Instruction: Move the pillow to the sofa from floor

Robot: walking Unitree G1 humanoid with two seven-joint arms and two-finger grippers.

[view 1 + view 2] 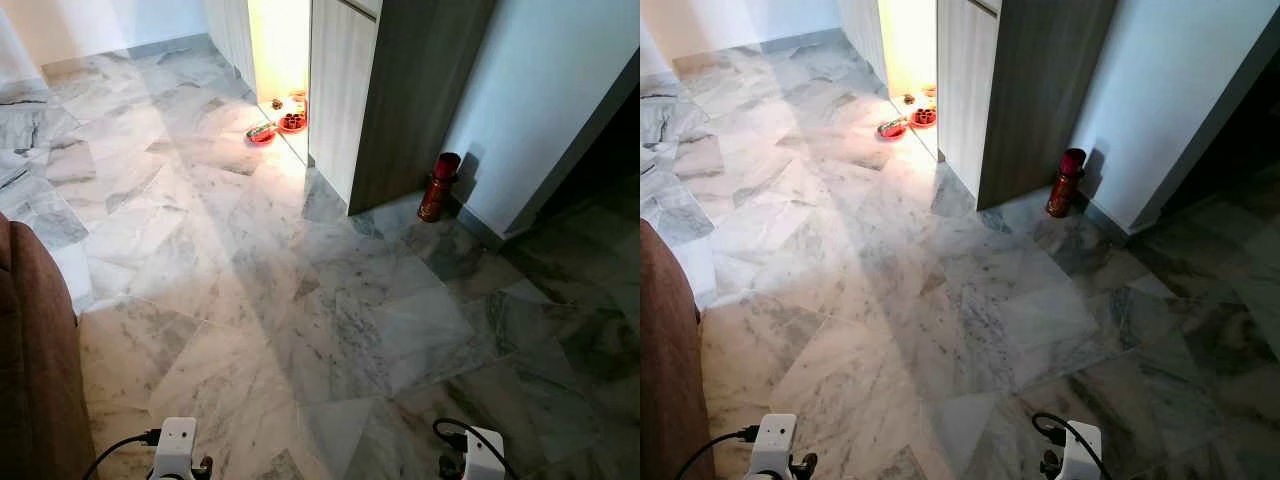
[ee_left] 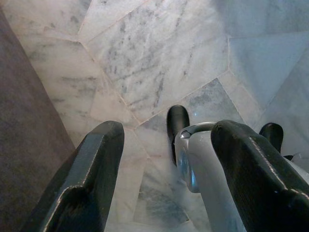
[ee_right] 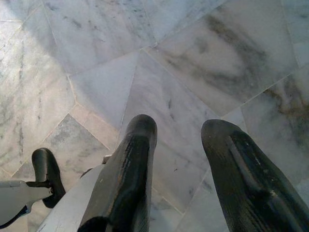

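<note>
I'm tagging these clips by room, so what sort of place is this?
Probably a home's living area or hallway: polished marble floor, a brown sofa edge, a tall wooden cabinet, and red bowls by a lit doorway.

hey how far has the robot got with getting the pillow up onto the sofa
Nothing looks done yet. No pillow can be made out on the marble floor ahead, and none on the sliver of brown sofa at the robot's left. The left gripper and right gripper hang open and empty. Finding the pillow, picking it up and placing it all remain.
</note>
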